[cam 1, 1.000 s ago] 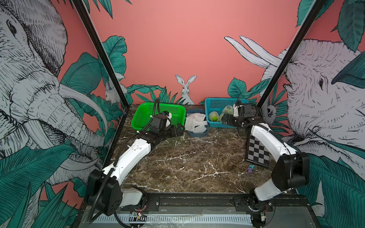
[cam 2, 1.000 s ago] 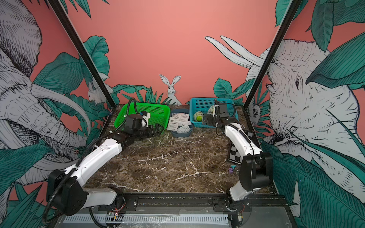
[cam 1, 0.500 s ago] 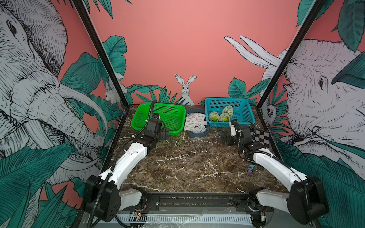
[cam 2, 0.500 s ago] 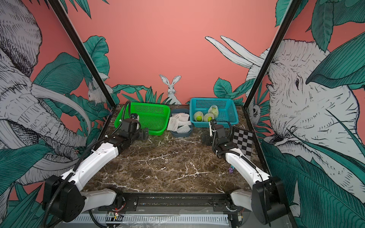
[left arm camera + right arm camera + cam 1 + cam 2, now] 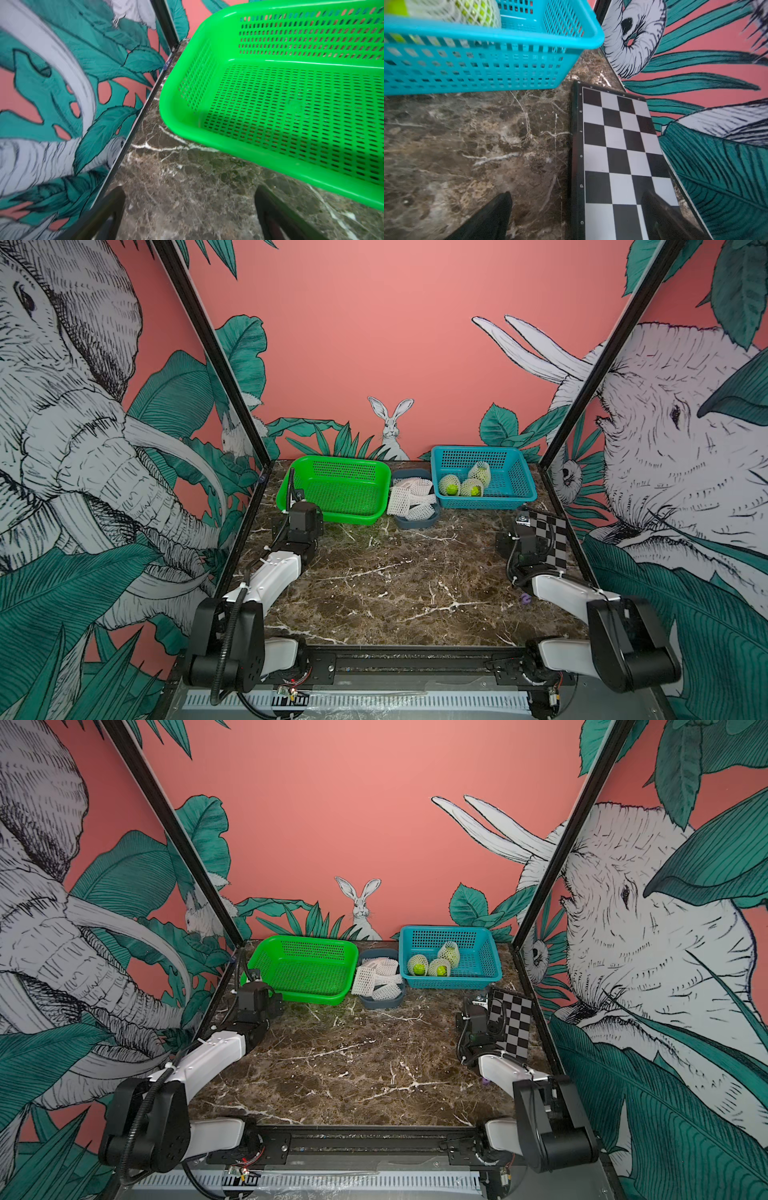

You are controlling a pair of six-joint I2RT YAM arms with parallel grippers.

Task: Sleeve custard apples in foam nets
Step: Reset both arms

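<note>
Arms (image 5: 270, 585) have drawn back; left claw (image 5: 190, 199) and right claw (image 5: 577, 199) gape empty. Three custard apples (image 5: 471, 488), wearing foam nets (image 5: 481, 470), sit in the blue basket (image 5: 490, 501), right of centre: sleeving looks done.

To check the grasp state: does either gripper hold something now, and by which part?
Nothing is held. The left gripper stands open beside the green basket; the right gripper stands open near the blue basket and the checkerboard.
</note>
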